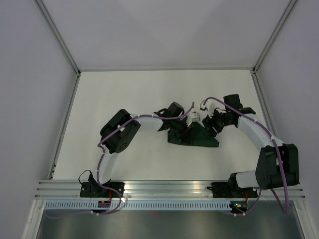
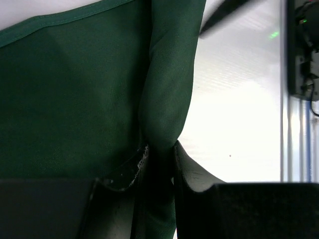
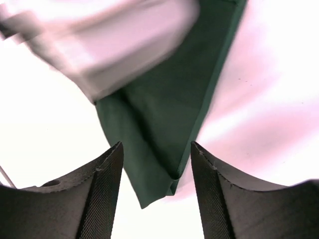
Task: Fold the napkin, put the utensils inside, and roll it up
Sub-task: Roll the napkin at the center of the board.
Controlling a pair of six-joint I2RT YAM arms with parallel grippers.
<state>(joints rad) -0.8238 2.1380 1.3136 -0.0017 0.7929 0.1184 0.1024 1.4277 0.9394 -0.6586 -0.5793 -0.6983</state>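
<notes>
Napkin: the dark green napkin (image 1: 199, 138) sits mid-table, just right of centre in the top view, folded over and lying mostly flat.
Napkin, left wrist view: green cloth (image 2: 75, 99) fills the left and centre of the frame. A hemmed edge runs across the top, and one long fold gathers down towards the bottom centre.
Napkin, right wrist view: a pointed corner (image 3: 164, 114) hangs down the middle, with its tip low in the frame.
Left gripper: the left gripper (image 2: 159, 154) has that gathered fold pinched tight, jaws pressed onto the cloth from both sides. In the top view it (image 1: 182, 130) is at the napkin's left edge.
Right gripper: the right gripper (image 3: 157, 147) has its jaws spread wide. The napkin corner lies in the gap and neither dark finger (image 3: 99, 194) grips it. From above it (image 1: 212, 124) is at the napkin's upper right.
Blurred shape: something pale (image 3: 99, 45) crosses the upper left of the right wrist view, too smeared to identify.
Table: the white table (image 1: 124, 94) lies under it all.
Arms: the left arm (image 1: 122, 132) bends in from the lower left and the right arm (image 1: 259, 134) from the lower right.
</notes>
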